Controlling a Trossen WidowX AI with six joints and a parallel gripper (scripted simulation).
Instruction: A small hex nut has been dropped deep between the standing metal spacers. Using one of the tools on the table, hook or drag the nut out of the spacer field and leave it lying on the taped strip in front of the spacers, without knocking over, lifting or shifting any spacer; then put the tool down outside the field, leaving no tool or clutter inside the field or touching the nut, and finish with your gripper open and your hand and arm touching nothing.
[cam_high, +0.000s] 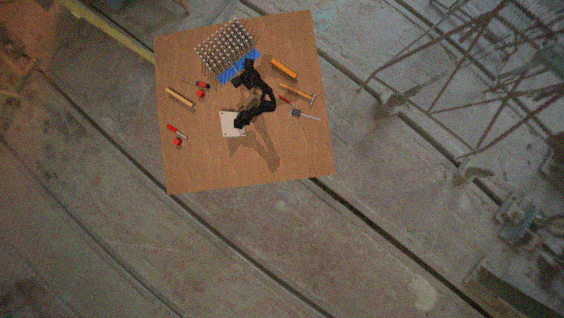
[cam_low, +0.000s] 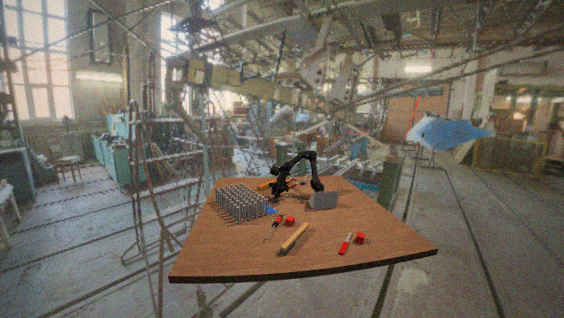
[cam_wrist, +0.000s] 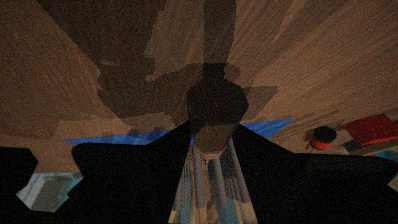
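Observation:
The standing metal spacers (cam_high: 225, 46) (cam_low: 241, 201) (cam_wrist: 198, 182) form a dense upright field at the table's back. The blue taped strip (cam_high: 226, 77) (cam_low: 271, 210) (cam_wrist: 267, 127) lies along their front edge. My gripper (cam_low: 276, 192) (cam_wrist: 211, 125) is above the front side of the strip, open, with spacers seen between the jaws in the wrist view. I cannot tell whether it holds a tool, or where the tip of one would be. I cannot make out the hex nut in any view.
A screwdriver (cam_high: 202, 84) (cam_low: 279, 220), red cubes (cam_high: 200, 93) (cam_low: 360, 238), a wooden bar (cam_high: 179, 97) (cam_low: 295, 237) and a red-handled tool (cam_high: 172, 129) (cam_low: 344, 247) lie left. An orange bar (cam_high: 284, 68), a hammer (cam_high: 298, 92) and a grey-headed tool (cam_high: 296, 113) lie right.

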